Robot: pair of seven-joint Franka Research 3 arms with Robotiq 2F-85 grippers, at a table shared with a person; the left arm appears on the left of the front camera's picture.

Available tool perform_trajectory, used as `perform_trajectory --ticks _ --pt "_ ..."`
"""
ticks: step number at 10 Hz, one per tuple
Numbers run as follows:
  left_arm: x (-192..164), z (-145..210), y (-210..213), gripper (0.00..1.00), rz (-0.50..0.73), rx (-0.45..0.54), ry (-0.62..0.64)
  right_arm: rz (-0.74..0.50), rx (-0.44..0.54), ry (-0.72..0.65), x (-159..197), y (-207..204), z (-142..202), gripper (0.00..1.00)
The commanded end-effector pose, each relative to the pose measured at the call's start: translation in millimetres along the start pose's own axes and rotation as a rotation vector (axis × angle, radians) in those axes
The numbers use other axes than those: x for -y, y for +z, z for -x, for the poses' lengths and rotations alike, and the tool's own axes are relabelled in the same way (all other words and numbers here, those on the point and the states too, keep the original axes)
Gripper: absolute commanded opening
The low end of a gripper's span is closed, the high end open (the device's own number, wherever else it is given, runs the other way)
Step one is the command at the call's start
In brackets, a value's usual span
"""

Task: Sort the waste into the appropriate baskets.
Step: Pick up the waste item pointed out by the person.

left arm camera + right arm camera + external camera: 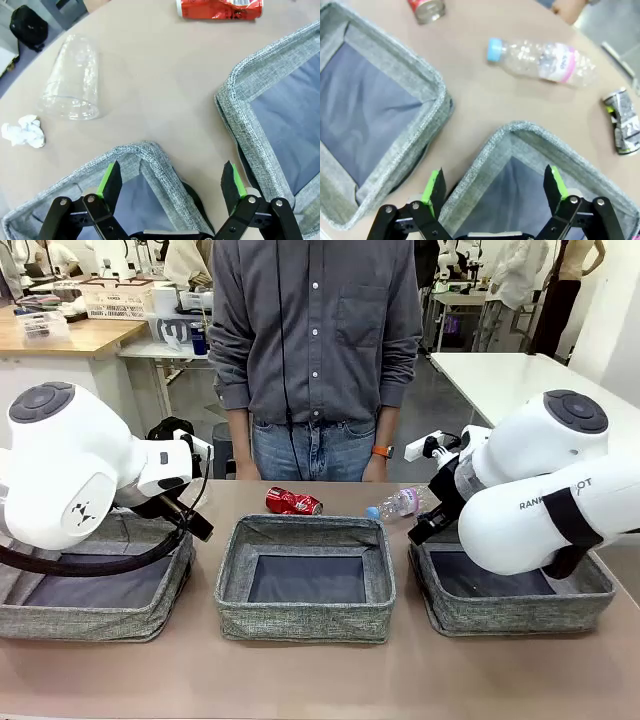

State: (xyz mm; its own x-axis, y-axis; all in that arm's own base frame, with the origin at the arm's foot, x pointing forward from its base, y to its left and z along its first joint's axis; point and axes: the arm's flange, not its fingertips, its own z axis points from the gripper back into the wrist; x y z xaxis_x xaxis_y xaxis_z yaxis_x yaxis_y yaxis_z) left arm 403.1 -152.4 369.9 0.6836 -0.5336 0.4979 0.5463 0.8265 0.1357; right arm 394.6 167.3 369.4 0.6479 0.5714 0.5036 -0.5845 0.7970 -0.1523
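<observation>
3 grey baskets [305, 620] in a row on the counter [320, 680], red can [293, 502] and blue-capped bottle [402, 504] behind (both lying flat), left and right jaws apart, holding nothing.

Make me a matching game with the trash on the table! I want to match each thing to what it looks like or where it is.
Things:
1. red can
2. bottle
3. paper wad
4. dark can

Clues:
A. white and crumpled
B. blue cap, pink label
C. lying just behind the middle basket
D. black and silver

Pairs: 1-C, 2-B, 3-A, 4-D
</observation>
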Motion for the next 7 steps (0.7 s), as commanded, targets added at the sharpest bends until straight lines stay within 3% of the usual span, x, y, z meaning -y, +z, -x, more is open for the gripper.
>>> perform_trajectory --ticks 1,7 --pt "0.0 0.0 0.1 1.00 0.000 0.000 0.000 0.000 0.000 0.000 0.0 0.0 0.0 1.00" --pt "0.0 0.0 0.1 1.00 0.000 0.000 0.000 0.000 0.000 0.000 0.0 0.0 0.0 1.00"
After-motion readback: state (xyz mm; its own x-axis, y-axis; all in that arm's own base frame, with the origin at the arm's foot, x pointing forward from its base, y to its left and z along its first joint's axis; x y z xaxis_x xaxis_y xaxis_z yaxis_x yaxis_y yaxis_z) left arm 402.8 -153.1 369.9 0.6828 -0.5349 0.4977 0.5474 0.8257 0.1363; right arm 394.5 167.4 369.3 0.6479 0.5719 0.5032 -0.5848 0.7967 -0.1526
